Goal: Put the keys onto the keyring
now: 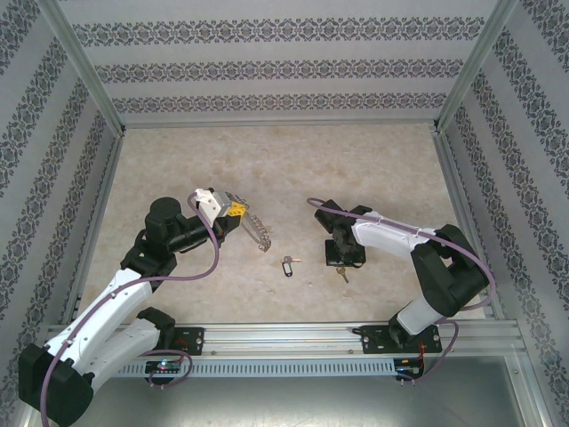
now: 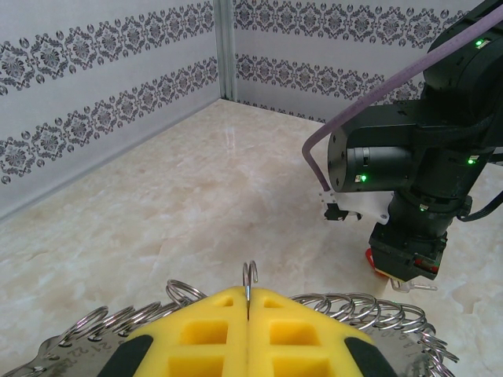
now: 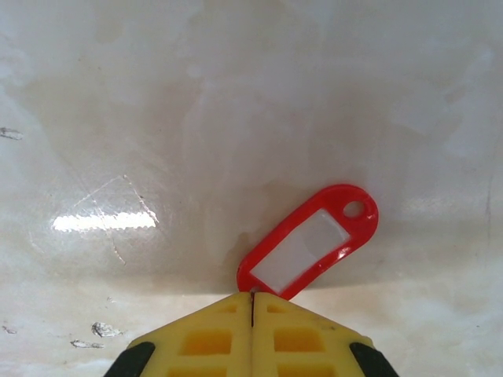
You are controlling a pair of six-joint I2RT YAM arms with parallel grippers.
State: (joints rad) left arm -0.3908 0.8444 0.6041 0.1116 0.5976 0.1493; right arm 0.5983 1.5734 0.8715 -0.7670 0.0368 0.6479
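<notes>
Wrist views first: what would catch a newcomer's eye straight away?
The yellow left gripper pinches one ring of the chain-like keyring at the bottom of the left wrist view. The right gripper is shut on the end of the red key tag. A dark-tagged key lies loose between the arms.

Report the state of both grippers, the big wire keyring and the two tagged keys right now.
silvery wire keyring strung with small metal rings: one small ring pinched by left gripper.
small metal key with red plastic tag: tag end pinched by right gripper.
small key with dark blue-black tag: loose on the table, ungripped.
left gripper: shut.
right gripper: shut.
</notes>
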